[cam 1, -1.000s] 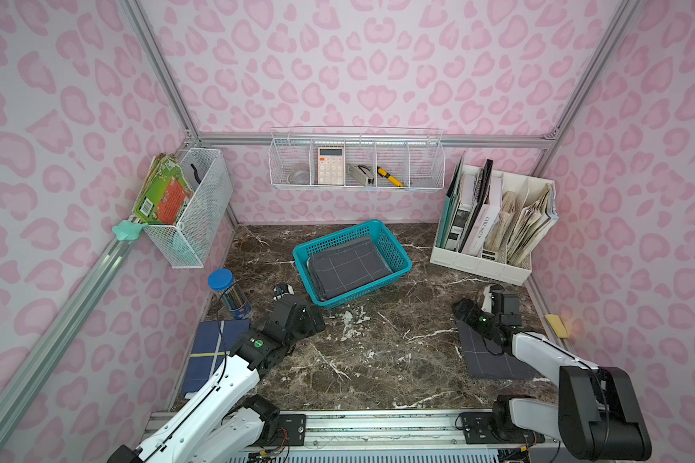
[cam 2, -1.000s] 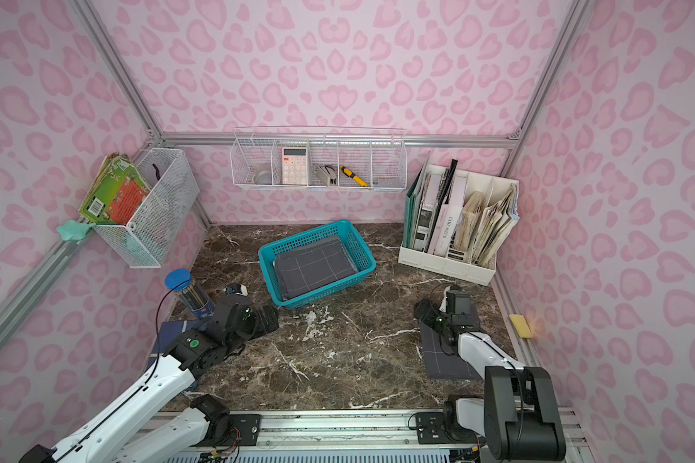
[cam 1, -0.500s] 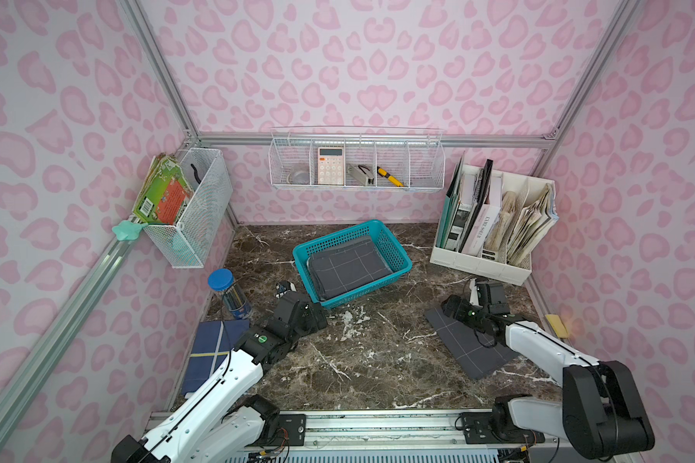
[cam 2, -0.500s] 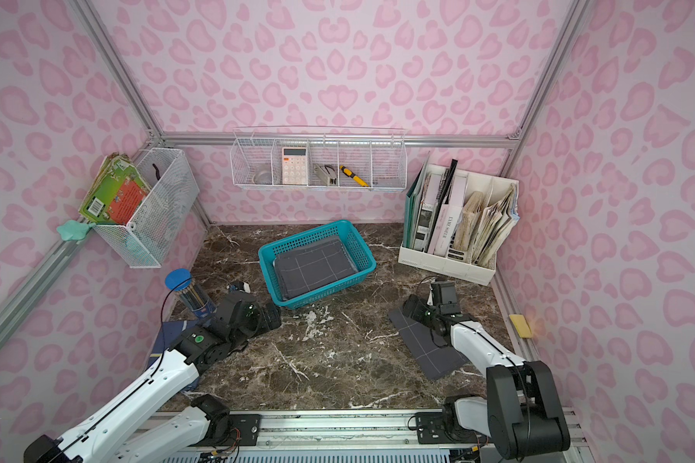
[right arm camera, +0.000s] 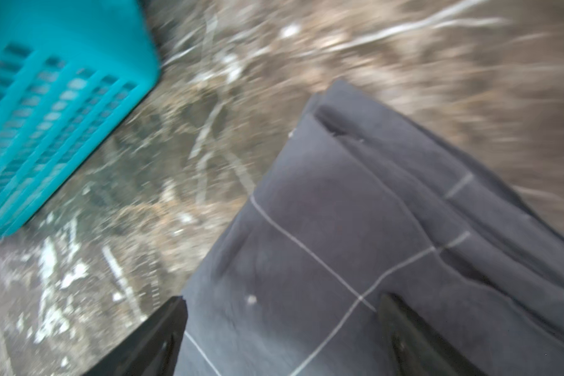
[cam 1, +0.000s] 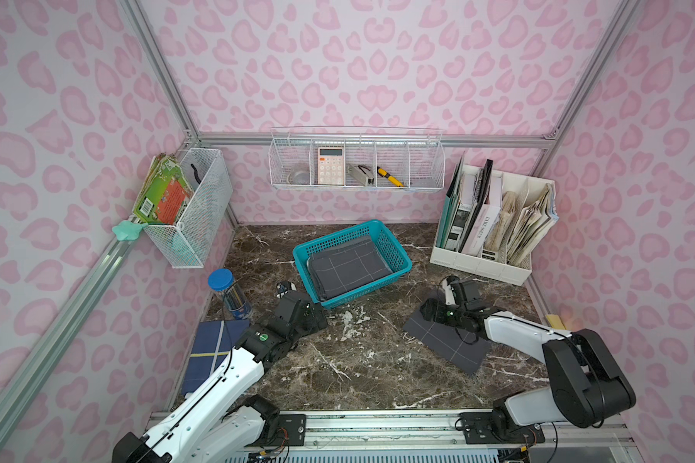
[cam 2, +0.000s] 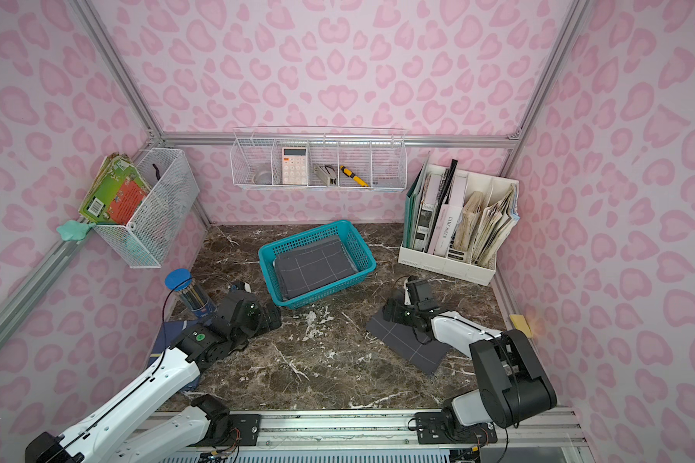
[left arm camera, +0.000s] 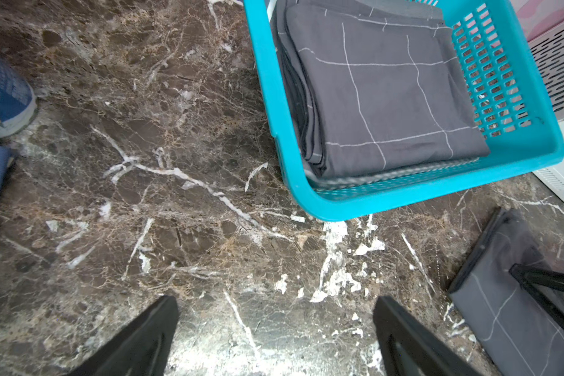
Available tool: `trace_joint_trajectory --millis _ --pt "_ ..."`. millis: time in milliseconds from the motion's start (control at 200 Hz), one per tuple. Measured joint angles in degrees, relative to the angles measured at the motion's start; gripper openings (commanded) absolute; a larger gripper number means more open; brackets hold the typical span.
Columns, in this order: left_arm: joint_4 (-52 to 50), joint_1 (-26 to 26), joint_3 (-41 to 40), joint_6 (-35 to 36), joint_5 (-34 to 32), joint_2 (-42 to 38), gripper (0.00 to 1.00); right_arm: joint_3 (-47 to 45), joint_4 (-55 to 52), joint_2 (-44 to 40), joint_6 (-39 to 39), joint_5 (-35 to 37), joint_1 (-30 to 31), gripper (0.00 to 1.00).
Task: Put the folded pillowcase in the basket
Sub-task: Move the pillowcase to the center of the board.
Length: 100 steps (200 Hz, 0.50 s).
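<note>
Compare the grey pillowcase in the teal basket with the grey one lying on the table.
The basket pillowcase lies inside the teal basket, squared to its walls; the table pillowcase lies on the marble table, skewed to them. Nothing is over the basket pillowcase; the open right gripper is over one end of the table pillowcase. Both are folded dark grey cloth with thin white grid lines.

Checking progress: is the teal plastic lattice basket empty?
No, a folded grey grid-lined cloth lies inside the teal basket in the left wrist view.
</note>
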Motion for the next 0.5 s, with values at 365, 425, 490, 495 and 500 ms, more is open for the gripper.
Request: trace_joint_trajectory --millis 365,425,490,495,500 --pt "-0.13 -0.68 2.43 0.33 4.61 6.05 0.97 3.91 -8.46 -2.29 -1.27 3.61 1.27 0.93" --pt "-0.15 -1.57 3.26 0.76 5.20 7.04 0.96 2.95 -9.22 -2.36 -1.75 4.90 -0.81 0.91" --pt "-0.13 -2.45 3.80 1.44 5.42 7.89 0.96 2.64 -10.64 -1.77 -1.84 5.73 -0.98 0.91" --pt "-0.13 -2.49 3.85 1.51 5.46 7.93 0.96 2.64 -10.71 -1.70 -1.86 5.75 -0.94 0.91" --pt "-0.13 -2.58 3.89 1.62 5.57 8.04 0.96 2.67 -10.78 -1.66 -1.90 5.81 -0.87 0.91"
